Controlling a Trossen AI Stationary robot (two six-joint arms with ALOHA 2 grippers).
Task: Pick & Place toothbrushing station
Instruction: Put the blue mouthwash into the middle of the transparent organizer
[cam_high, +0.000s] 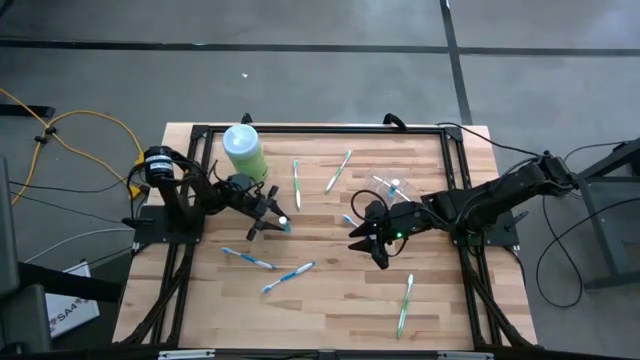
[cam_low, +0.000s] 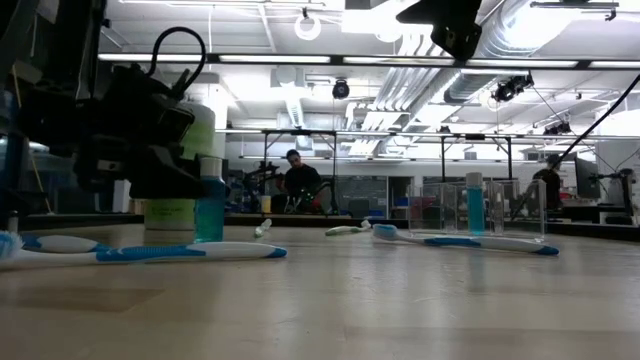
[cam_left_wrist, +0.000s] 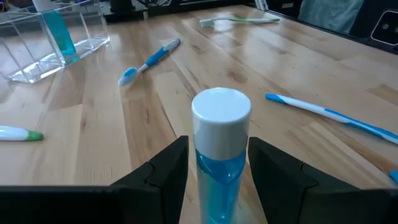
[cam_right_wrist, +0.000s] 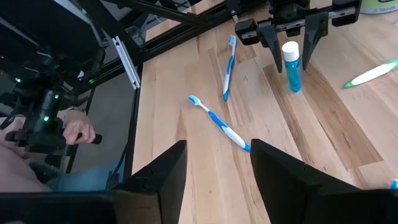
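The toothbrushing station (cam_left_wrist: 50, 46), a see-through plastic holder with a blue tube standing in it, rests on its base on the table; it also shows in the low view (cam_low: 478, 208) and the high view (cam_high: 396, 192). A small blue bottle with a white cap (cam_left_wrist: 221, 143) stands upright on the wood. My left gripper (cam_left_wrist: 217, 150) is open and low over the table, one finger on either side of that bottle (cam_right_wrist: 291, 67) with a gap showing. My right gripper (cam_right_wrist: 217, 149) hangs open above the table (cam_high: 366, 240), with nothing between its fingers.
A pale-green bottle with a white cap (cam_high: 243, 150) stands at the far left behind my left arm. Several toothbrushes lie about the table (cam_high: 250, 258) (cam_high: 290, 273) (cam_high: 385, 291) (cam_high: 338, 170). A person's hand (cam_right_wrist: 74, 130) shows beyond the table's edge.
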